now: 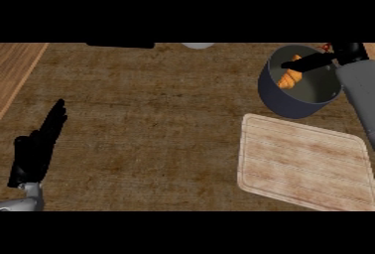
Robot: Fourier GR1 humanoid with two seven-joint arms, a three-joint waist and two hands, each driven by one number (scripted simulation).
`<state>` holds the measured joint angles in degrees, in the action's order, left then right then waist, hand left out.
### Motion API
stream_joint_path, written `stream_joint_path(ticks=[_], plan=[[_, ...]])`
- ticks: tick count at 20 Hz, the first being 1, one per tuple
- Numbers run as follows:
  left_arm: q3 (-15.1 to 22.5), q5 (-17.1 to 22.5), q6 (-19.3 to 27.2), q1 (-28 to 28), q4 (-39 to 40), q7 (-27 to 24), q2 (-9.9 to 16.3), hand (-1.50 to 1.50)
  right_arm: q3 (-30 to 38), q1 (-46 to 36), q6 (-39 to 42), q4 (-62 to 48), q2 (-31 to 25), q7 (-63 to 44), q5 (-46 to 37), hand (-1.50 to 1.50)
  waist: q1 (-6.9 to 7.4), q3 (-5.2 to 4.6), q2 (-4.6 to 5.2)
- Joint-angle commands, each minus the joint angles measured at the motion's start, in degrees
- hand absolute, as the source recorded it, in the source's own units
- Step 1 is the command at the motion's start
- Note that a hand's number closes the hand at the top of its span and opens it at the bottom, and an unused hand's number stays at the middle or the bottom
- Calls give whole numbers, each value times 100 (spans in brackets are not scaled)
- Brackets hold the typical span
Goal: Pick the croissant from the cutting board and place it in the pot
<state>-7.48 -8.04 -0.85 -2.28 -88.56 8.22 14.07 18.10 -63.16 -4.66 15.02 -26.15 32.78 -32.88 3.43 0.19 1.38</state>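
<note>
Low at the left edge rests the left hand [35, 151], fingers [53, 119] straight and pointing up, holding nothing, well apart from everything else on the brown table [147, 114]. At the lower right lies the board [302, 163], pale wood with a rounded rim, its top bare. Just beyond its far corner stands the pot [296, 101], dark blue-grey outside and lighter inside, its near wall close to the board's edge or just touching it; which, I cannot tell. Inside the pot lies the croissant [291, 78], orange-brown, against the far left of the inner wall. Above the pot's mouth reaches the right hand [333, 55], coming in along the grey forearm [359, 92] at the right edge; its fingers [304, 63] stretch straight over the croissant and are not curled round it, though whether their tips touch it I cannot tell. At the top edge show a dark object [121, 45] and a white rounded one [198, 45], both mostly cut off.
</note>
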Motion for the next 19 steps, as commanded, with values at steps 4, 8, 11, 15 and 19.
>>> stream_joint_path(ticks=[4,8,11,15,19], plan=[[-74,-21,3,-32,237,-104,23,0,1031,-275,818,-114,-291,353,1111,-150,-102,-8,-32],[-250,215,-217,1,170,-80,163,0,1112,-225,1543,-363,-656,179,1237,-150,-88,-9,-37],[-123,-8,10,123,-78,66,23,0,1184,81,2052,-441,-887,278,1360,-150,-131,-7,-58],[5,-166,84,134,164,-241,-109,0,1302,462,2571,-486,-1291,591,1501,-150,-120,-4,-27],[-173,20,-50,95,21,-31,23,0,1389,976,3111,-440,-1621,1039,1639,-150,-156,-1,-40]])
